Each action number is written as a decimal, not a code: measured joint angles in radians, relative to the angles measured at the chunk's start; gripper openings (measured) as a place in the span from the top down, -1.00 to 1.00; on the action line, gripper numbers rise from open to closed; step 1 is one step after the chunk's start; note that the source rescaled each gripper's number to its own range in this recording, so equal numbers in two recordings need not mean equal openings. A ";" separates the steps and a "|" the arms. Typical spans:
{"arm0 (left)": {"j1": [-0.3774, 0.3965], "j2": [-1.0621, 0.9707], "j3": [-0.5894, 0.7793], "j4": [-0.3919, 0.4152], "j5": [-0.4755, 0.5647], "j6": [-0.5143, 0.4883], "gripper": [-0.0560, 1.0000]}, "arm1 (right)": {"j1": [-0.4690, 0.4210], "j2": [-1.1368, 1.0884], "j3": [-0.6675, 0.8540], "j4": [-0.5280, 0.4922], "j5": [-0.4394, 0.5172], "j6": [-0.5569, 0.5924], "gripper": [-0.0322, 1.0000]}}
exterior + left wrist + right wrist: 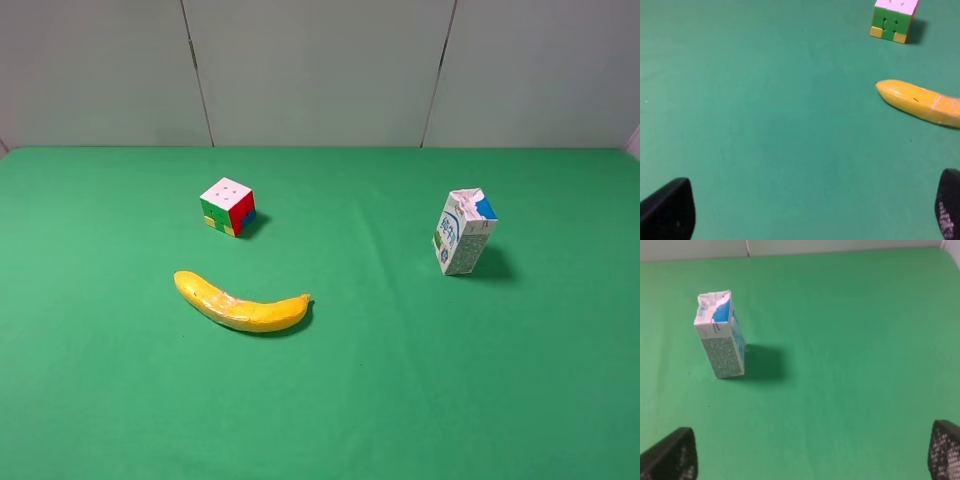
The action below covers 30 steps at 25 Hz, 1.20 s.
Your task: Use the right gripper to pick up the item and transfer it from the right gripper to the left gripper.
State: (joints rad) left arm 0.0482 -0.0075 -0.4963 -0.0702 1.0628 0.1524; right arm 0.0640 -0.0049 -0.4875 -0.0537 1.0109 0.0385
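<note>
The right gripper (807, 455) and left gripper (807, 210) gape empty; the right should straddle the upright carton (721, 337) mid-body and close gently

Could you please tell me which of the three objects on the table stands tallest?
The white milk carton, standing upright on the right of the high view; the banana lies flat and the puzzle cube sits lower.
</note>
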 joint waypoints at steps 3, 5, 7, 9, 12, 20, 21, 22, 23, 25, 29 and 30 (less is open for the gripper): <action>0.000 0.000 0.000 0.000 0.000 0.000 -0.83 | 0.000 0.000 0.000 0.000 0.000 0.000 -1.00; 0.000 0.000 0.000 0.000 0.000 0.000 -0.83 | 0.000 0.000 0.000 0.000 0.000 0.000 -1.00; 0.000 0.000 0.000 0.000 0.000 0.000 -0.83 | 0.000 0.000 0.000 0.000 0.000 0.000 -1.00; 0.000 0.000 0.000 0.000 0.000 0.000 -0.83 | 0.000 0.000 0.000 0.000 0.000 0.000 -1.00; 0.000 0.000 0.000 0.000 0.000 0.000 -0.83 | 0.000 0.000 0.000 0.000 0.001 0.000 -1.00; 0.000 0.000 0.000 0.000 0.000 0.000 -0.83 | 0.000 0.000 0.000 0.000 0.000 0.000 -1.00; 0.000 0.000 0.000 0.000 0.000 0.000 -0.83 | 0.000 0.000 0.000 0.000 0.000 0.000 -1.00; 0.000 0.000 0.000 0.000 0.000 0.000 -0.83 | 0.000 0.000 0.000 0.000 0.000 0.000 -1.00; 0.000 0.000 0.000 0.000 0.000 0.000 -0.83 | 0.000 0.000 0.000 0.000 0.000 0.000 -1.00; 0.000 0.000 0.000 0.000 0.000 0.000 -0.83 | 0.000 0.000 0.000 0.000 0.000 0.000 -1.00; 0.000 0.000 0.000 0.000 0.000 0.000 -0.83 | 0.000 0.000 0.000 0.000 0.000 0.000 -1.00; 0.000 0.000 0.000 0.000 0.000 0.000 -0.83 | 0.000 0.000 0.000 0.000 0.000 0.000 -1.00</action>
State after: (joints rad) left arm 0.0482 -0.0075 -0.4963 -0.0702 1.0628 0.1524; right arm 0.0640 -0.0049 -0.4875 -0.0537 1.0112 0.0385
